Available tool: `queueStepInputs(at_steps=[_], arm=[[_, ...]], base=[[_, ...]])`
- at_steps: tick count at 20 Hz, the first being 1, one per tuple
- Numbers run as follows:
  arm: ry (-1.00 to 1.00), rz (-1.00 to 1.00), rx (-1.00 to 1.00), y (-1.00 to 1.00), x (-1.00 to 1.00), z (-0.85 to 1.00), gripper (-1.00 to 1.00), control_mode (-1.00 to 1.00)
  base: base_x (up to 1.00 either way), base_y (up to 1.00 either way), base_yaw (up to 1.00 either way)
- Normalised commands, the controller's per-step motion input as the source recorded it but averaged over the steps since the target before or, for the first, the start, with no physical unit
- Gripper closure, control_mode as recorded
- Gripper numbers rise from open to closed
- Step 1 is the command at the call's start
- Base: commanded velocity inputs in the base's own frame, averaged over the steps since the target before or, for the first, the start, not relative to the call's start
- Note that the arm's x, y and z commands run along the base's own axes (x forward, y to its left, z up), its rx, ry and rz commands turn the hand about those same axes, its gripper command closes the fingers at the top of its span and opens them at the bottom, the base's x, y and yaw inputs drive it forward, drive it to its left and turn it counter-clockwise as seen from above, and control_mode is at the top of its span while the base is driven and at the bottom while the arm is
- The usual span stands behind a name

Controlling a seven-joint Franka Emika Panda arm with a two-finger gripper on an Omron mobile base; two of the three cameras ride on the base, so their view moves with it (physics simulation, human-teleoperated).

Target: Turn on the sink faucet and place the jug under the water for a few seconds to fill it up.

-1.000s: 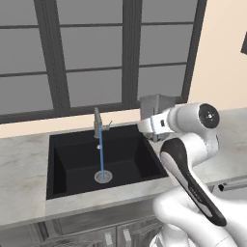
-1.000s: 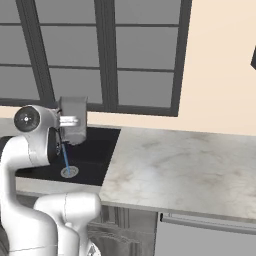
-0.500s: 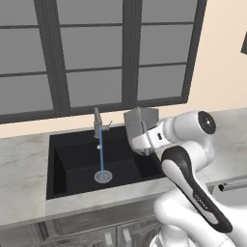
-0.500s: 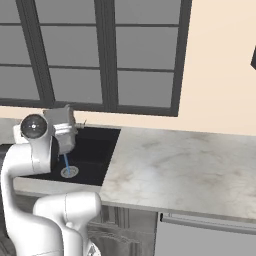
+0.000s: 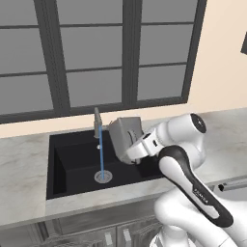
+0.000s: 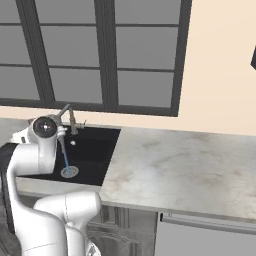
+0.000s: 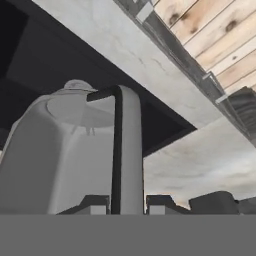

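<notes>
The grey metal jug (image 5: 124, 133) hangs tilted over the black sink (image 5: 72, 161), just right of the thin blue water (image 5: 101, 157) and slightly apart from it. The stream falls from the slim sink faucet (image 5: 97, 120) to the round drain (image 5: 102, 176). My gripper (image 5: 135, 150) is shut on the jug's loop handle (image 7: 127, 145), which runs between the two fingertips (image 7: 95, 202). In the hand view the jug (image 7: 60, 150) looms large at the left. From the right base view I see the faucet (image 6: 70, 118), the water (image 6: 65, 157) and the sink (image 6: 95, 150) past my arm.
A marble counter (image 6: 185, 165) stretches right of the sink, and more counter (image 5: 24, 154) lies to its left. A dark-framed window (image 5: 120, 53) stands behind the faucet. Cabinet fronts (image 5: 82, 231) and a wooden floor (image 7: 215, 35) lie below.
My arm has swung left, carrying the jug from the sink's right edge to over the basin, close beside the stream. The water keeps running.
</notes>
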Motion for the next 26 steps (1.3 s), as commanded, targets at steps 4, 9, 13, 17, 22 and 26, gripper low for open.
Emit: queueStepInputs(at_steps=[4,9,13,17,22,26], arm=[[0.0,0.29,0.0,-0.01,0.03,-0.01,1.0,-1.0],[0.01,0.3,0.0,-0.18,0.05,-0.02,1.0,-1.0],[0.01,0.26,0.0,-0.13,0.12,-0.02,1.0,-1.0],[0.0,0.17,0.0,-0.04,0.15,-0.04,1.0,-1.0],[0.0,0.11,0.0,-0.01,0.22,-0.22,1.0,-1.0],[0.0,0.08,0.0,-0.08,0.36,-0.24,1.0,-1.0]], base=[[0.0,0.0,0.0],[0.0,0.0,0.0],[0.0,0.0,0.0],[0.0,0.0,0.0],[0.0,0.0,0.0],[0.0,0.0,0.0]])
